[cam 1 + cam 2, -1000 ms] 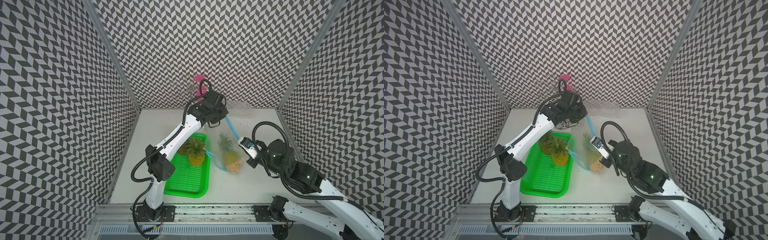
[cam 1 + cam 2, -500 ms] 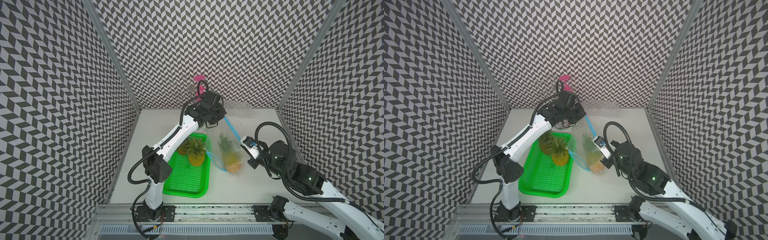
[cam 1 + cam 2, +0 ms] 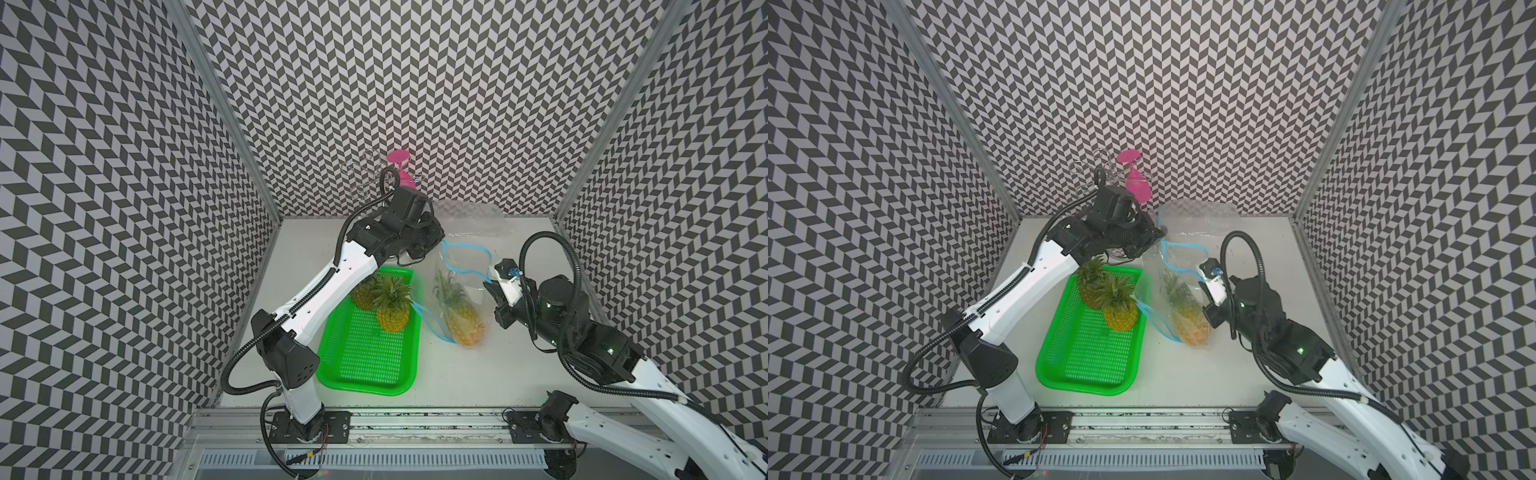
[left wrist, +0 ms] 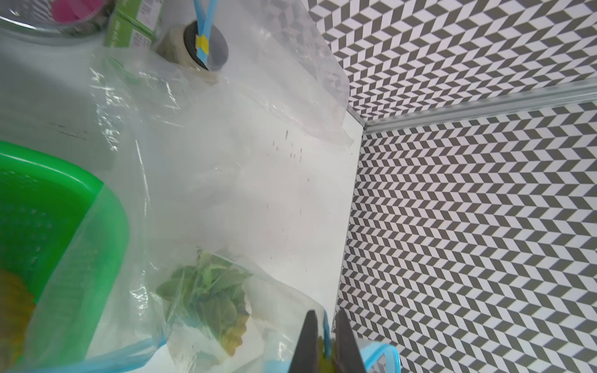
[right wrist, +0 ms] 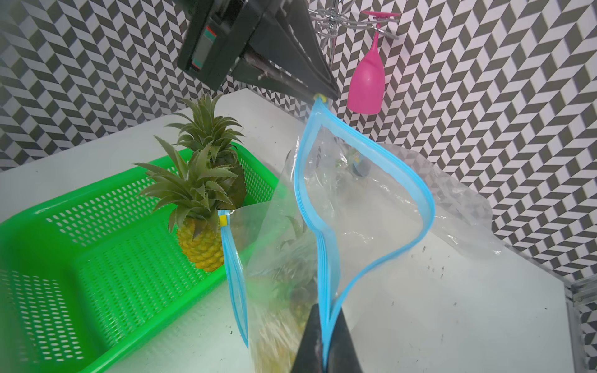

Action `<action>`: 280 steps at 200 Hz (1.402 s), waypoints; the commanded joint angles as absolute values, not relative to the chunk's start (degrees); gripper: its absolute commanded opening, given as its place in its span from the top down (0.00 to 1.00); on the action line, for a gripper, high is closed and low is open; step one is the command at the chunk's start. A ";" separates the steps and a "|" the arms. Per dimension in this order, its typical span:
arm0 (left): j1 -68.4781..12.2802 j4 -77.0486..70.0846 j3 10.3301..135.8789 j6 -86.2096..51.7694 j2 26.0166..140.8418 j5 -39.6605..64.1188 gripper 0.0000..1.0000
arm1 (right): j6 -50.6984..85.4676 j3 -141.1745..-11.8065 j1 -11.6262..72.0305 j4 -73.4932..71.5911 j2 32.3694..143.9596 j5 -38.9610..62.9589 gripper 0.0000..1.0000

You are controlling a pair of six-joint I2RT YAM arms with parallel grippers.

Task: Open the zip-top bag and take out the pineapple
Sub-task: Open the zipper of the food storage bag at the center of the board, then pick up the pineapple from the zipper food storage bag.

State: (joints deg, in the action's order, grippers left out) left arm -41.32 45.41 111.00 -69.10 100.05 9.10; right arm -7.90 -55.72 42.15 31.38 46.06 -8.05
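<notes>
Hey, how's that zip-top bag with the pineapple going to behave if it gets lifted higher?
Probably floppy: the zip-top bag film is wrinkled, and its blue rim sags between the left claw and right claw. Likely bottom-heavy, since the pineapple sits low inside. The glossy film may be slippery.

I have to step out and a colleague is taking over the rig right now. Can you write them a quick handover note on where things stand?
Left claw: shut on the blue zip edge of the zip-top bag at its far end, holding it up.
Right claw: the near end of that zip edge runs between its fingers; I cannot tell whether it grips.
The bag is strung between the claws, its bottom on the table beside the green basket, its mouth wide open.
The pineapple is inside the bag, crown toward the mouth.
Done: bag opened. Left: take the pineapple out.
</notes>
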 commanded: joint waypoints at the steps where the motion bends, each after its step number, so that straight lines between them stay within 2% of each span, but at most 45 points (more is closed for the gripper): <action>1: -43.18 43.91 110.52 -70.65 98.92 10.18 1.00 | -3.30 -61.84 41.92 33.31 46.31 -6.74 0.63; 11: -43.33 43.75 110.07 -71.13 98.62 9.95 1.00 | -0.44 -65.78 41.92 37.04 46.56 -5.78 0.57; 35: -43.91 43.06 110.08 -71.68 98.61 9.78 1.00 | 7.46 -73.29 41.92 45.85 48.06 0.30 0.60; 47: -44.35 42.93 110.66 -71.85 99.07 9.91 1.00 | 10.83 -75.22 41.99 48.54 49.58 4.26 0.68; 57: -44.80 43.11 111.36 -71.82 99.44 9.88 1.00 | 13.27 -76.10 41.97 49.92 51.49 6.47 0.82; 65: -45.12 43.36 111.91 -71.81 99.78 9.89 1.00 | 14.72 -76.62 42.01 50.22 52.95 7.57 0.89; 82: -45.76 43.58 112.66 -71.89 100.02 9.93 1.00 | 17.36 -77.25 41.97 49.73 55.36 4.59 0.97; 106: -46.48 43.65 112.85 -72.07 99.54 9.83 1.00 | 18.98 -78.73 40.92 49.38 59.19 -1.51 0.99; 154: -48.03 44.09 113.94 -72.47 98.61 9.94 1.00 | 15.83 -77.72 31.98 48.17 64.77 -2.85 1.00; 175: -48.71 43.84 114.51 -73.07 98.53 11.15 1.00 | 13.67 -74.27 29.81 45.24 63.84 -3.58 0.98; 205: -49.93 43.70 117.34 -73.46 99.42 12.32 1.00 | 11.28 -70.14 29.29 43.87 64.11 1.97 0.94; 240: -51.34 42.22 120.52 -74.47 101.69 15.52 1.00 | 11.54 -62.71 29.27 41.89 60.46 6.77 0.80; 270: -53.07 40.87 121.63 -76.02 103.30 18.57 1.00 | 12.67 -56.44 28.94 35.50 54.94 7.33 0.56; 280: -53.47 41.27 121.57 -76.11 103.63 19.03 1.00 | 13.01 -55.44 28.71 34.28 54.54 7.51 0.52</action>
State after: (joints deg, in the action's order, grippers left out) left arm -52.10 44.77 119.04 -74.30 103.39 15.38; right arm 12.21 -57.52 29.26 41.43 57.30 6.07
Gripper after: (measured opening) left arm 0.079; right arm 0.443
